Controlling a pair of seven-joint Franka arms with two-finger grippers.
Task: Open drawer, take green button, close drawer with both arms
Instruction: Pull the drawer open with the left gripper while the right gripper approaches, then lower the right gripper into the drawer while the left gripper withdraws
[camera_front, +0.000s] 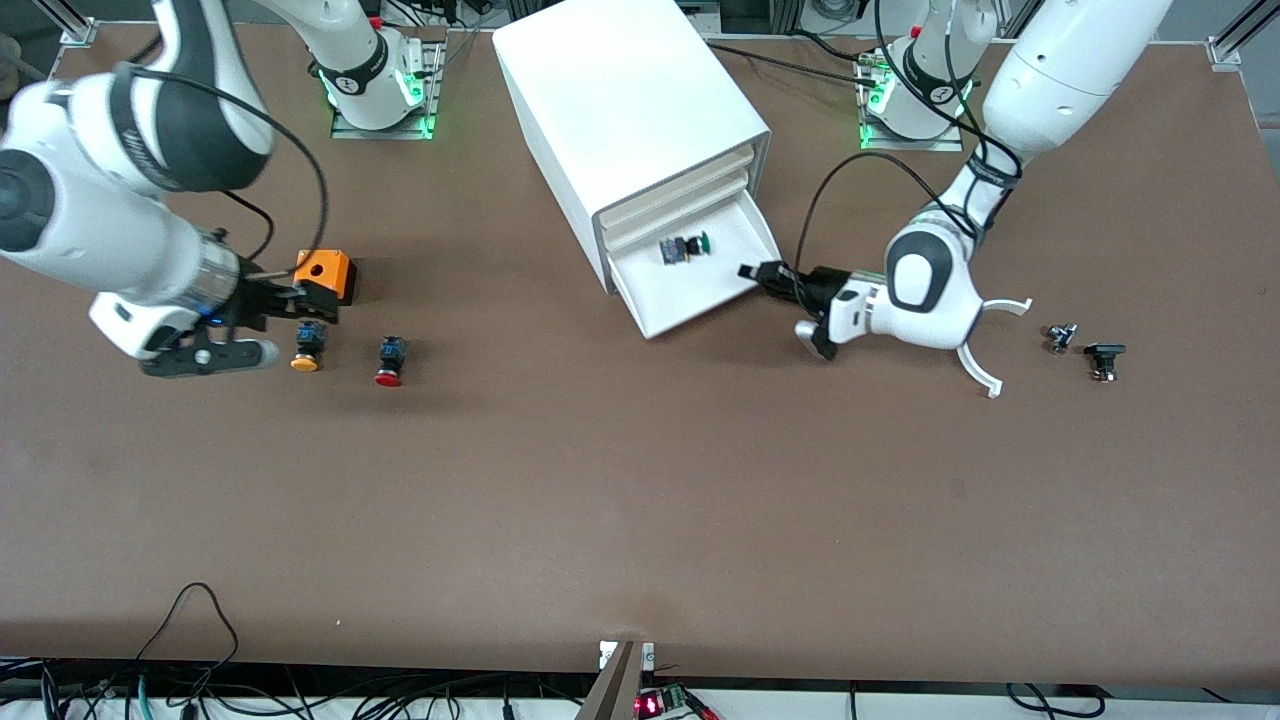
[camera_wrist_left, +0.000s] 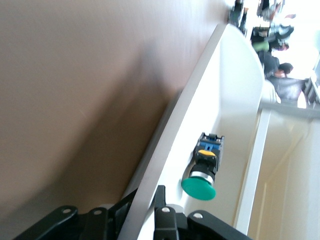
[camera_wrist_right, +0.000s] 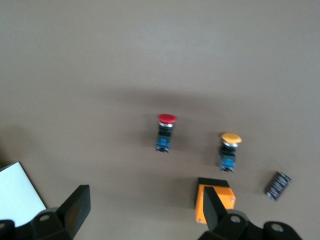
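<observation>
The white cabinet (camera_front: 620, 90) stands at the middle of the table, close to the robots' bases. Its lowest drawer (camera_front: 690, 315) is pulled out. The green-capped button (camera_front: 690, 247) lies on its side in the drawer and also shows in the left wrist view (camera_wrist_left: 205, 170). My left gripper (camera_front: 752, 272) is shut on the drawer's front wall (camera_wrist_left: 200, 100), one finger (camera_wrist_left: 160, 197) inside and one outside. My right gripper (camera_front: 310, 302) hangs open and empty over the orange box (camera_front: 328, 275), its fingers wide apart in the right wrist view (camera_wrist_right: 145, 210).
A yellow-capped button (camera_front: 305, 350) and a red-capped button (camera_front: 388, 362) lie near the orange box (camera_wrist_right: 215, 202), nearer the front camera. A small dark cylinder (camera_wrist_right: 276, 185) lies beside them. Two small dark parts (camera_front: 1060, 337) (camera_front: 1103, 357) lie toward the left arm's end.
</observation>
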